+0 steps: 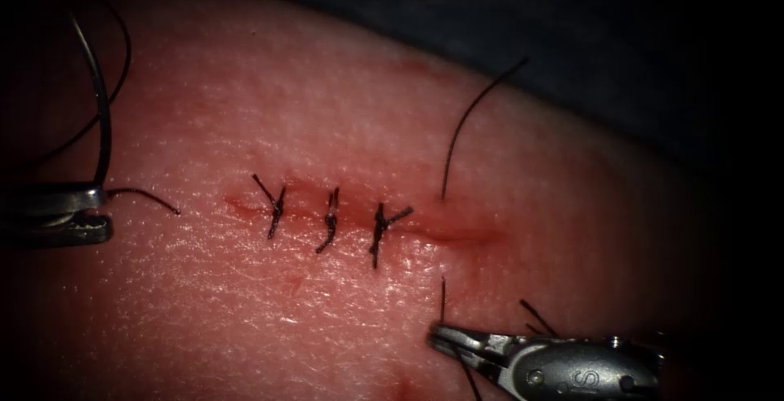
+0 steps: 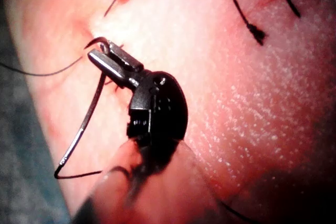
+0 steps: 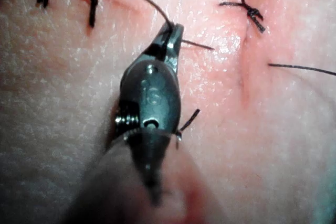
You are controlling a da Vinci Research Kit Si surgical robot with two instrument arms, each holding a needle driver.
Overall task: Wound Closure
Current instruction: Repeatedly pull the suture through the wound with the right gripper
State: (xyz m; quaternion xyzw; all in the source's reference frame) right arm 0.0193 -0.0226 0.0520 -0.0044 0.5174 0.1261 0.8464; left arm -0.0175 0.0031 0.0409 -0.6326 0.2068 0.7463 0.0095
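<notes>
The tissue [image 1: 245, 303] carries a cut [image 1: 457, 231] that runs across the endoscope view. Three tied stitches [image 1: 329, 220] close its left and middle part. My left tool [image 1: 103, 208] is far left of the cut, shut on the curved needle [image 1: 102, 115] near one end. The needle stands free above the tissue; its curve [image 2: 86, 119] hangs from the jaws [image 2: 100, 53]. My right tool [image 1: 437, 337] sits just below the cut's right end, shut on the thread [image 1: 443, 291] where it leaves the tissue. Another strand [image 1: 469, 115] rises from the cut's far side.
Short cut ends of thread [image 1: 537, 317] lie beside the right tool's shaft. A thread loop [image 1: 122, 66] trails from the needle at far left. Red fluid [image 1: 237, 203] marks the cut's right end. The tissue's far edge [image 1: 506, 58] meets a dark background.
</notes>
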